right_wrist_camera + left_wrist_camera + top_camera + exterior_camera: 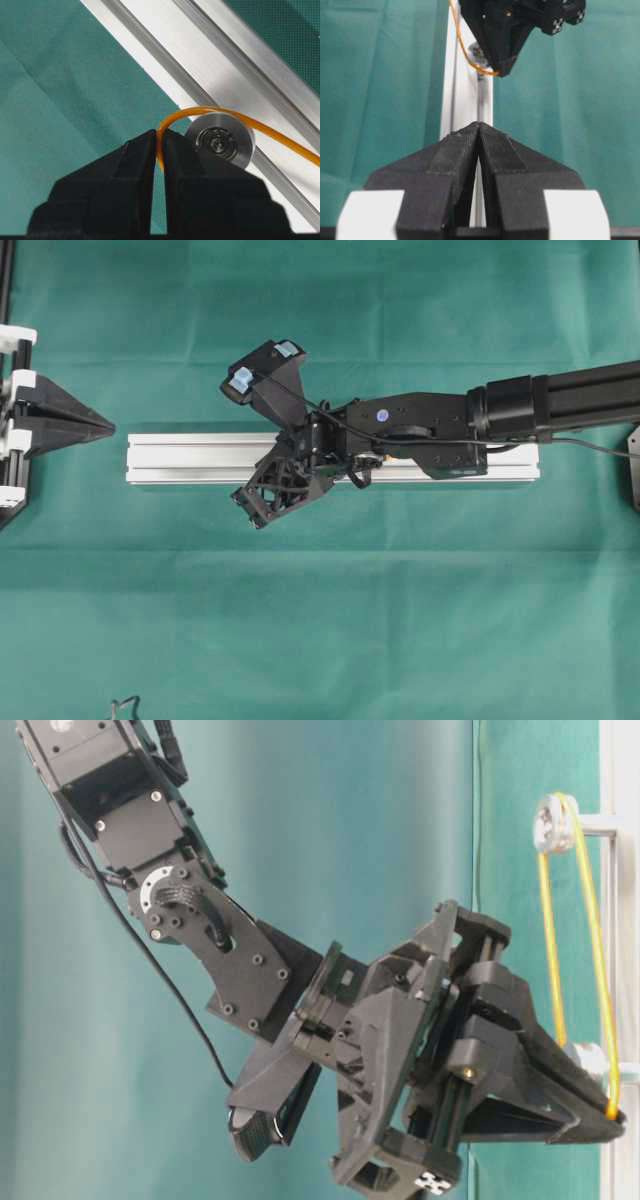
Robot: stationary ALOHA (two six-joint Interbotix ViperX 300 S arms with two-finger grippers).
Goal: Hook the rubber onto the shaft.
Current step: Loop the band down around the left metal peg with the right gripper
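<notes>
Right up close, our right pincer was clenched on the rubber, which curved over the shaft on the rail. Our left pincer sat squeezed shut, holding nothing. We thought the stretched rubber could slip out and snap back if we pulled sideways.

- From overhead, we cannot see the rubber or the shafts on the rail; the right arm covers that stretch.
- The rubber runs off the right wrist picture's edge while still over the rail.
- In the left wrist view, the right pincer hides most of the shaft on the rail.
</notes>
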